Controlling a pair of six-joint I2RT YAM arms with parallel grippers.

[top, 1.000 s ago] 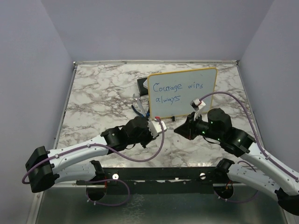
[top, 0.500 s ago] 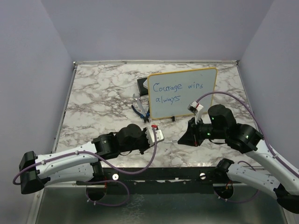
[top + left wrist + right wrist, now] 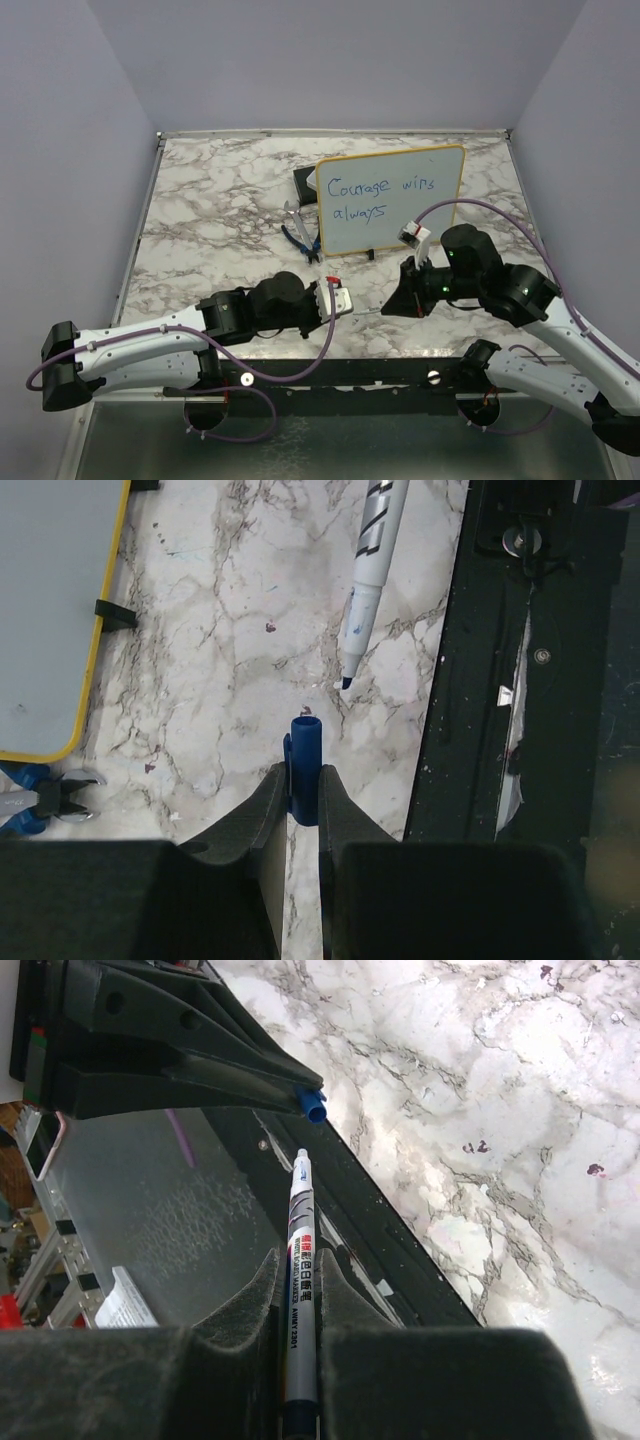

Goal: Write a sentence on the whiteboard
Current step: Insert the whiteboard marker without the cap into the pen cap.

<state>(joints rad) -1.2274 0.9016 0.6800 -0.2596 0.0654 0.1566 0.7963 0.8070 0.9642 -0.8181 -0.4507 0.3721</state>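
My left claw [image 3: 303,780] is pinched tight on a blue cap [image 3: 305,755]. My right claw [image 3: 298,1272] is clamped on the marker [image 3: 300,1215], whose bare tip points at that cap without touching it. Both sit just in front of the whiteboard [image 3: 390,200], which reads "Courage wins always", with blue pliers [image 3: 300,238] beside its lower left corner.

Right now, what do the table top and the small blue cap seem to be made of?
Table top: looks like marble or a printed marble laminate, white with dark veins; I cannot tell which. Blue cap: probably moulded plastic, with an even colour and a smooth, hollow tube shape.
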